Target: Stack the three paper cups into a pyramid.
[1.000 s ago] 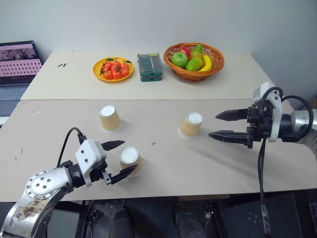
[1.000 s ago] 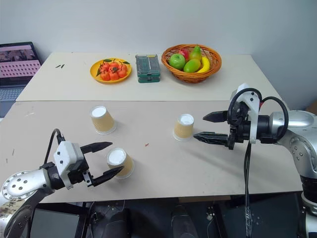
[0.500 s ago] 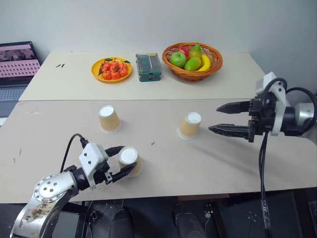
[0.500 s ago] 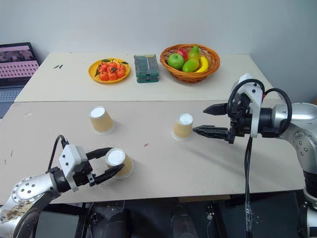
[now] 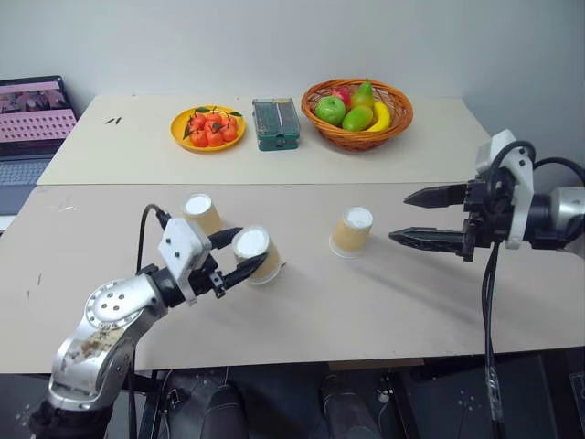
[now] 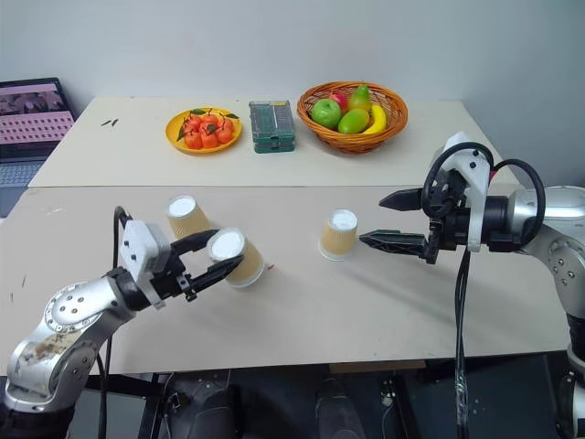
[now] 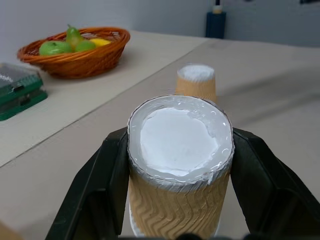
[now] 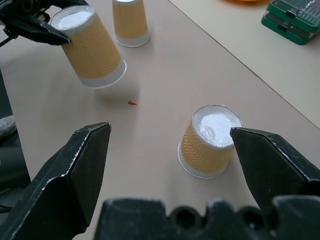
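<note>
Three paper cups, tan kraft, zigzag-embossed, white round ends up. We see left end effector [image 5: 239, 253] clamped on tilted cup [image 5: 257, 254] above tabletop [image 5: 384, 302]; second cup [image 5: 202, 213] just behind; third cup [image 5: 352, 230] upright before right end effector [image 5: 416, 218], spread wide, empty.

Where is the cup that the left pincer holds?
In the left eye view the held cup hangs tilted above the table's left half, just right of another cup.
</note>
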